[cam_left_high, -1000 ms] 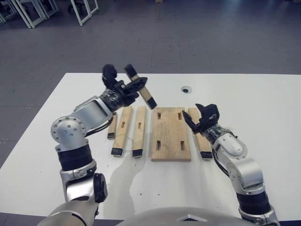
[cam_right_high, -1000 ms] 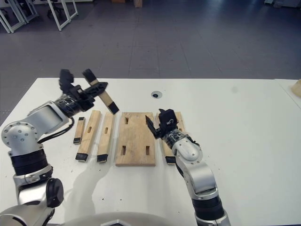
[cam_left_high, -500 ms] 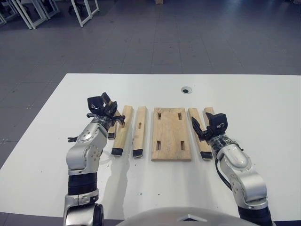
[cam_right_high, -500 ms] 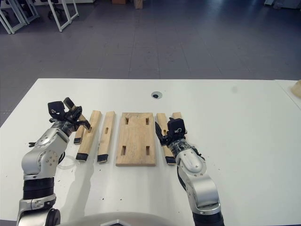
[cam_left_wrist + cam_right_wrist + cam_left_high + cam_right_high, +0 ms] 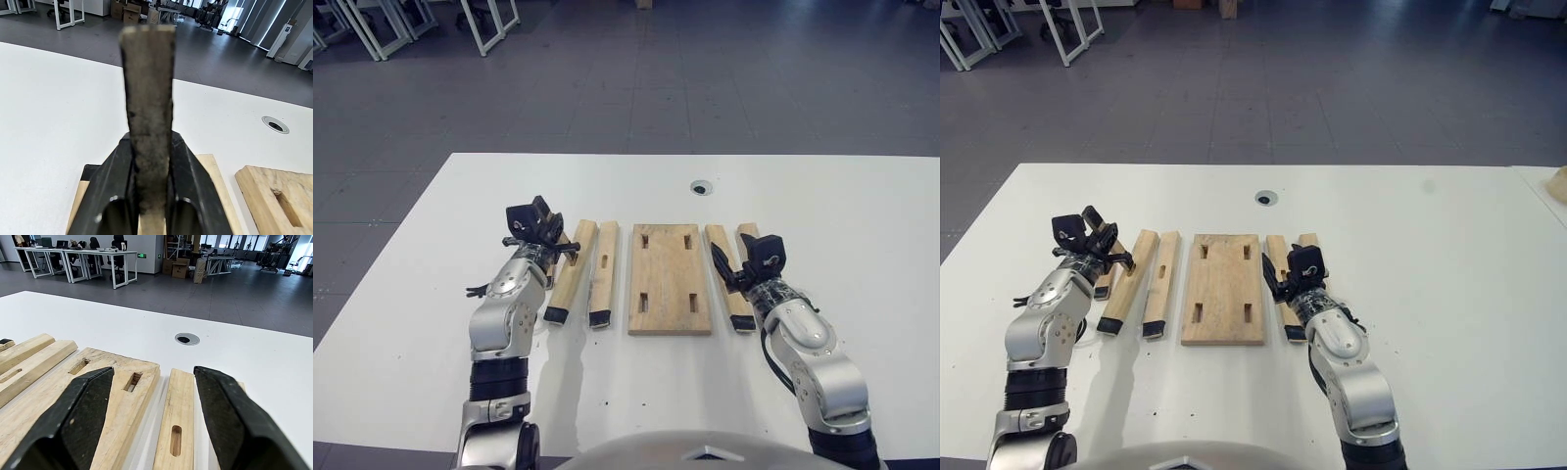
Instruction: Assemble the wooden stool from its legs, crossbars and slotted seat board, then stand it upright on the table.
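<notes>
You're clamping a wooden bar point(image 5: 148, 73) in the left gripper point(image 5: 149, 147) (it's sticking out past the fingertips); your right gripper point(image 5: 152, 374) is hovering spread apart over a leg point(image 5: 176, 431).

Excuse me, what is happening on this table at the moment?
A robot is starting to build a stool. Its left hand is shut on a wooden bar, low over the table, beside two legs that lie flat left of the seat board. Its right hand is open, just above a leg on the right side of the board. The parts on the table lie flat and apart, with nothing joined yet.
</notes>
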Robot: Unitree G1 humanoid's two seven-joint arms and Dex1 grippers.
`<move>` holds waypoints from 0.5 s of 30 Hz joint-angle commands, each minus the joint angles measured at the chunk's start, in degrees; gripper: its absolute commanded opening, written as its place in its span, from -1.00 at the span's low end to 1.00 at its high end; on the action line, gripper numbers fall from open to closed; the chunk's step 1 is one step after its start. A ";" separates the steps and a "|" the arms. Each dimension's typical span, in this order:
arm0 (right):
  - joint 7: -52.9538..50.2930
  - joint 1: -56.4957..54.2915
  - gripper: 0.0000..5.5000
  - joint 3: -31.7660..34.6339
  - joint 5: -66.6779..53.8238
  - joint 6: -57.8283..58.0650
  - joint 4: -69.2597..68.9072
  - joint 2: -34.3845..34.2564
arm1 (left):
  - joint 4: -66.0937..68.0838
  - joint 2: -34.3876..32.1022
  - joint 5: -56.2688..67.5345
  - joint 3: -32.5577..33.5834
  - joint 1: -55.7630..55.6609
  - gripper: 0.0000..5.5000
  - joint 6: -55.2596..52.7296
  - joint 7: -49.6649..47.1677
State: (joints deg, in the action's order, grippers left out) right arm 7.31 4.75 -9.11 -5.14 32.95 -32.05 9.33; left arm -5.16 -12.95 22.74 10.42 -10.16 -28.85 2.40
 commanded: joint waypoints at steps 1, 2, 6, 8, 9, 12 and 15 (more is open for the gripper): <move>0.24 -0.50 0.09 -0.01 0.28 1.05 -0.40 0.17 | -3.64 0.12 0.11 0.68 0.82 -0.85 -2.30 -0.17; 0.25 -0.47 0.09 0.00 0.30 1.06 -0.42 0.17 | -4.27 -0.01 0.12 0.88 1.18 -0.85 -2.70 -0.08; 0.28 -0.29 0.09 -0.06 0.54 1.13 -0.60 0.09 | -4.46 -0.18 -0.29 1.27 2.76 -0.85 -3.49 0.75; 0.32 -0.43 0.09 -0.17 0.65 1.13 -0.45 0.06 | -3.70 -0.03 -0.60 0.91 3.13 -0.85 -3.37 1.13; 0.38 -0.51 0.09 -0.24 0.68 1.13 -0.39 0.08 | -3.39 0.21 -0.71 0.69 3.19 -0.85 -3.28 1.21; 0.54 -0.51 0.09 -0.39 0.71 1.17 -0.41 0.17 | -2.86 0.94 -0.99 0.43 3.38 -0.85 -3.08 1.39; 0.54 -0.47 0.09 -0.45 0.75 1.34 -0.43 0.15 | -2.91 1.26 -1.30 -0.03 3.12 -0.85 -3.12 1.47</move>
State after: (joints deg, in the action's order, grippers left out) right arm 7.77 4.76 -9.54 -4.65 33.11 -32.06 9.36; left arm -9.05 -12.20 22.11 11.06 -7.08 -31.04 3.43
